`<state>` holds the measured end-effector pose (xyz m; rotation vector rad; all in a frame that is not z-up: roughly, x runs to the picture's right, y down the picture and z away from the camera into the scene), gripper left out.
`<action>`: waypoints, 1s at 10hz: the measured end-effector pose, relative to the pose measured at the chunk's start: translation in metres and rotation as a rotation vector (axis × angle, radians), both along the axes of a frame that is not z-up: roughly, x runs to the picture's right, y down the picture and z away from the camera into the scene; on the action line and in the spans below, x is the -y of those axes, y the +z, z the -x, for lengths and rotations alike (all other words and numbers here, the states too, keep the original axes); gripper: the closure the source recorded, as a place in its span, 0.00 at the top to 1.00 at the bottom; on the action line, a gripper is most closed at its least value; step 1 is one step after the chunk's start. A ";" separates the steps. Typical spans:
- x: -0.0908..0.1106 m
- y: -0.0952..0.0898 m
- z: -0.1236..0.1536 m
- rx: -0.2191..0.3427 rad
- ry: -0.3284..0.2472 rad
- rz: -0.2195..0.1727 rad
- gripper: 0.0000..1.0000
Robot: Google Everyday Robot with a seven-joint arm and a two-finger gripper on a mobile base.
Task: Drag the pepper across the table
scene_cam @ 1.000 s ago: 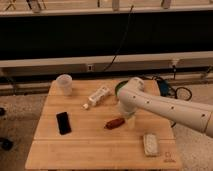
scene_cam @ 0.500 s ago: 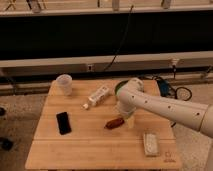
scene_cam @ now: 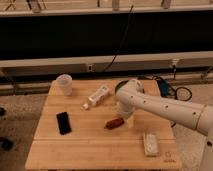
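At the middle of the table (scene_cam: 85, 150), the pepper (scene_cam: 114, 123) lies on its side, right of the black phone (scene_cam: 63, 122) and below the white tube (scene_cam: 96, 96), and it sits in the same spot as a second ago. Hardly anything has changed: the white arm (scene_cam: 165, 107) reaches in from the right and bends down as before, with only the slightest shift. The gripper (scene_cam: 128, 121) hangs low at the pepper's right end, its jaws spread wide and holding nothing. Whether a finger touches the pepper cannot be told, because the wrist covers that spot. Judging from the unmoved pepper, the drag has not begun. The gripper seems placed for contact, and the work ahead is to press or hook the pepper and slide it over the planks.
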<state>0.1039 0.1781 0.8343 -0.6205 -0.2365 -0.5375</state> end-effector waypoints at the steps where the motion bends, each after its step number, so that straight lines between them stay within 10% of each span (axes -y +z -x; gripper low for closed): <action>1: 0.000 0.002 0.000 0.009 -0.014 -0.001 0.80; 10: -0.006 0.011 0.003 0.077 -0.105 0.019 0.80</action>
